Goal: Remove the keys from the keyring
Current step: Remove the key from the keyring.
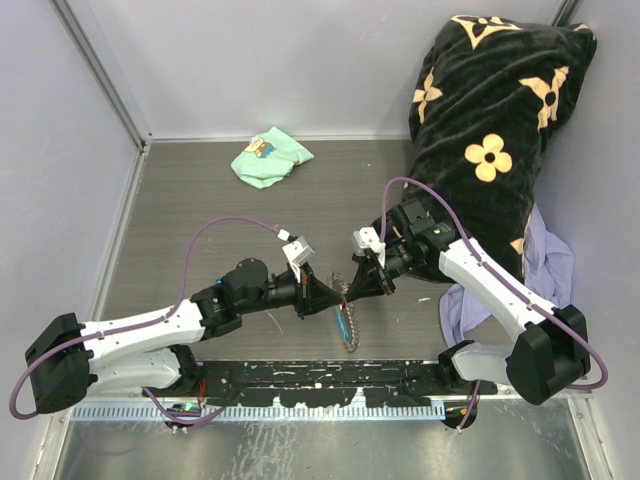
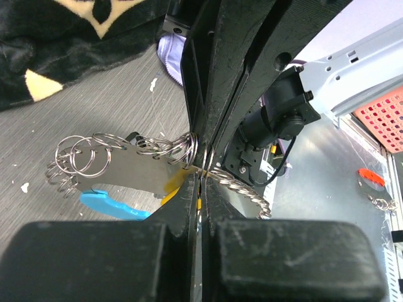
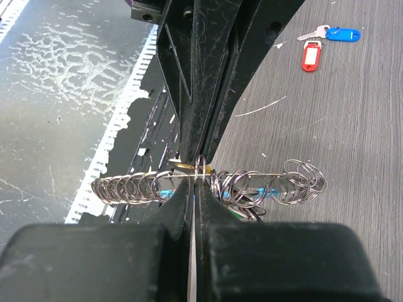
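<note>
Both pincers meet tip to tip above the middle of the tabletop point(image 1: 200, 200). The left pincer point(image 1: 318, 292) is pressed together, and the right pincer point(image 1: 368, 275) also. Each one clamps the keyring point(image 3: 252, 187) at almost the same place, where one ring crosses the fingertips. The keyring hangs in the air between them, its chain of rings spreads to both sides, and the blue fob point(image 2: 107, 202) is below. A yellowish tag point(image 2: 171, 187) sits just at the grip; which pincer touches it, I cannot tell. A blue-tagged key point(image 3: 343, 33) and a red-tagged key point(image 3: 310, 56) lie on the tabletop, well apart from the ring, so I judge the task is partly done.

For the step in hand, one pincer should only hold the ring firm. The other should draw the key slowly along the coil of the ring, turning with the wire. To pull straight apart would only stretch the chain or make a grip slip.
</note>
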Controlling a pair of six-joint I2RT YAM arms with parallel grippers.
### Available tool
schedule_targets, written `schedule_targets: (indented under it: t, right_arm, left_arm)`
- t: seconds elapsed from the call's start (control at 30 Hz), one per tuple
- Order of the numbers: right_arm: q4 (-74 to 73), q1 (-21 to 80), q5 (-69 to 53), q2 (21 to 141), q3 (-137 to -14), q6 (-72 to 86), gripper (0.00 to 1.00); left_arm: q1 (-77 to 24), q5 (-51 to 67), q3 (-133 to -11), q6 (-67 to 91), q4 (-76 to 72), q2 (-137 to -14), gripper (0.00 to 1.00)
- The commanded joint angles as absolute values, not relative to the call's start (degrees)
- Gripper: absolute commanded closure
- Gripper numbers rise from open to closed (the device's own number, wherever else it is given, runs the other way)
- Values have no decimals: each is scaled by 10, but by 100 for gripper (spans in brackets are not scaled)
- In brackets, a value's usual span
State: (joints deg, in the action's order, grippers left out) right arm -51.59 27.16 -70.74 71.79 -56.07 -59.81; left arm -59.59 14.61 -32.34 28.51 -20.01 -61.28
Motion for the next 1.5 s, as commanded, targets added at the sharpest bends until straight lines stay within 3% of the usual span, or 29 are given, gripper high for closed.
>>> schedule_targets:
  t: [0.0, 0.13, 0.37, 0.83, 1.23, 1.3, 1.4, 1.47]
  right_arm:
    - [-519, 275, -762, 701, -574, -623, 98]
    - [-527, 276, -763, 701, -577, -632, 99]
    - [-535, 277, -765, 701, -579, -640, 99]
    - [-536, 277, -765, 701, -580, -642, 99]
    - [-536, 278, -765, 701, -579, -641, 99]
    - [-536, 277, -765, 701, -580, -641, 99]
    - [-535, 277, -765, 702, -579, -642, 99]
    - [-535, 277, -765, 703, -578, -641, 99]
  left_arm:
    - [-596, 151, -313, 262, -261, -607, 100]
    - [-596, 143, -299, 265, -283, -606, 99]
    - [-596, 125, -263, 309, -351, -602, 74]
    - [-596, 127, -246, 335, -425, -611, 70]
    - [-596, 127, -257, 324, -400, -625, 75]
    - [-596, 127, -256, 319, -392, -621, 80]
    - [-596, 133, -258, 311, -385, -617, 97]
    - [-594, 143, -260, 302, -383, -618, 100]
